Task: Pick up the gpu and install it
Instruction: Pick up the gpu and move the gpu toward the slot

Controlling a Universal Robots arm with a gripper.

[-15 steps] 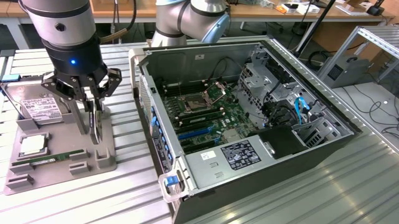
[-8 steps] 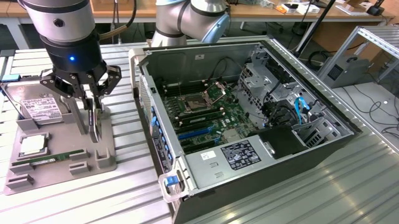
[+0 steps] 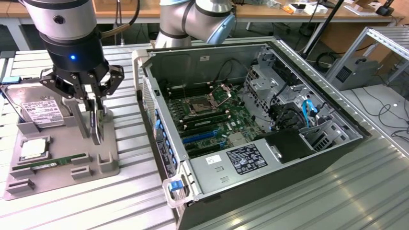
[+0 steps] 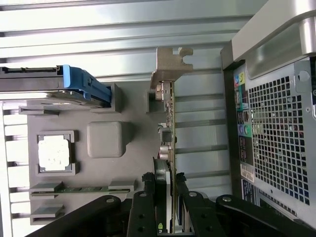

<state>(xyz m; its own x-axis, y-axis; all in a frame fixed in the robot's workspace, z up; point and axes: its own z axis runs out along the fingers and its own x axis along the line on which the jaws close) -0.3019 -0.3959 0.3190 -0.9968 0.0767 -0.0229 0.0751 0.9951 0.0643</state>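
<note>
The gpu (image 3: 96,123) hangs on edge above the grey holder tray (image 3: 110,148), a thin dark card seen edge-on. In the wrist view the gpu (image 4: 171,123) runs away from the camera, with its silver end bracket (image 4: 169,66) at the far end. My gripper (image 3: 91,98) is directly above the card, its black fingers (image 4: 148,197) pressed against both faces of the near end. The gripper (image 4: 165,180) is shut on the gpu, which is lifted clear of the holder. The open computer case (image 3: 255,120) lies on the exterior view's right with its motherboard (image 3: 211,115) exposed.
The tray carries a silver hard drive (image 3: 38,109) with a blue-edged end (image 4: 89,86), a square processor (image 3: 33,148) and a green memory stick (image 3: 57,162). The case's rear panel (image 4: 276,128) lies close beside the tray. Everything rests on a ribbed metal table (image 3: 332,191).
</note>
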